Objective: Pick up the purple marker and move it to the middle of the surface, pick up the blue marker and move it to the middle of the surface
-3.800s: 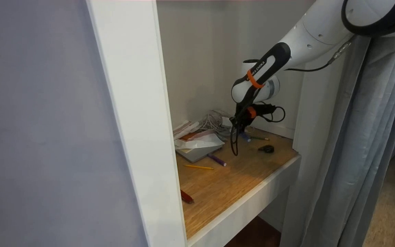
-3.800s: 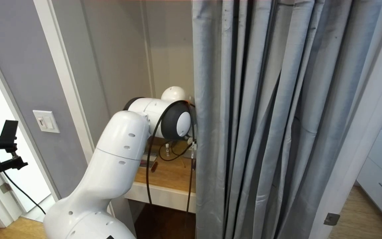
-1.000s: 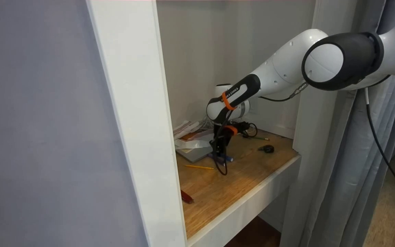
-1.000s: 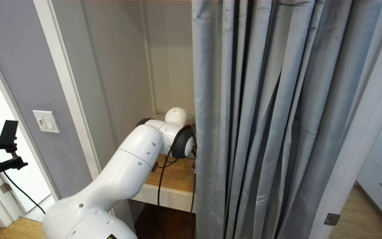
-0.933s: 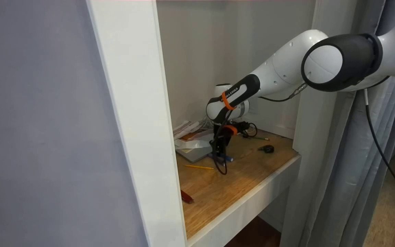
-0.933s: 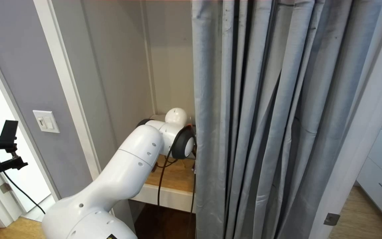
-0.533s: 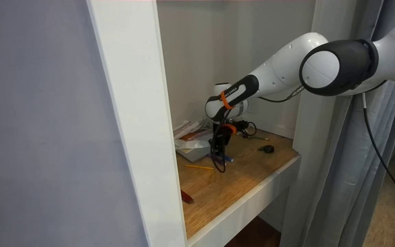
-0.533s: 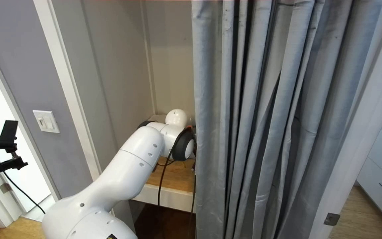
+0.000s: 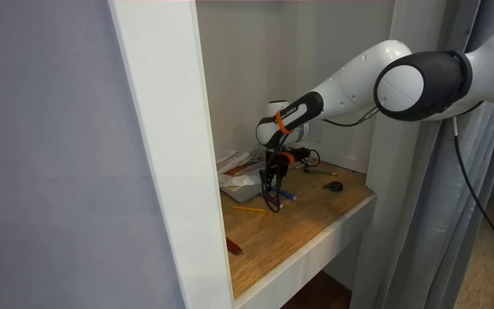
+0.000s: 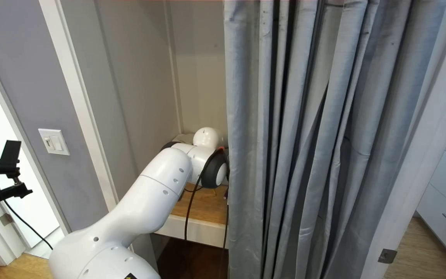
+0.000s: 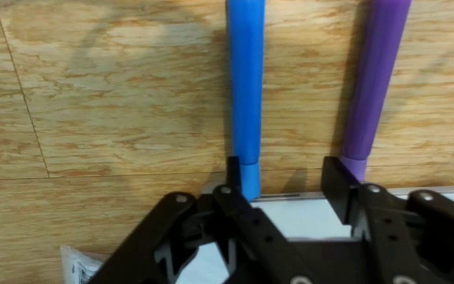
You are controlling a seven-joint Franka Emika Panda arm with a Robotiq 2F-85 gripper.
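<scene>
The blue marker [image 11: 246,86] lies on the wooden surface [image 11: 132,98], its light cap end between my open jaws, close beside the left finger [image 11: 233,171]. I cannot tell if they touch. The purple marker [image 11: 376,79] lies to its right, its cap end just outside my right finger [image 11: 335,185]. My gripper [image 11: 282,175] is open and holds nothing. In an exterior view the blue marker [image 9: 287,195] and purple marker [image 9: 281,205] lie close together, partly hidden by the gripper and its cable. The gripper is hidden behind the arm and curtain in an exterior view.
A grey flat case [image 9: 242,194] with papers and a plastic bag [image 9: 253,177] lies beside the gripper. A yellow pencil [image 9: 249,209], red stick [image 9: 233,246], green pencil [image 9: 322,172] and black object [image 9: 333,186] lie around. White posts and a curtain [image 10: 304,135] frame the alcove.
Since the oldest frames, my gripper has come down toward the surface's middle, and the blue marker has moved from the back right to beside the purple one. Lately the gripper has risen slightly.
</scene>
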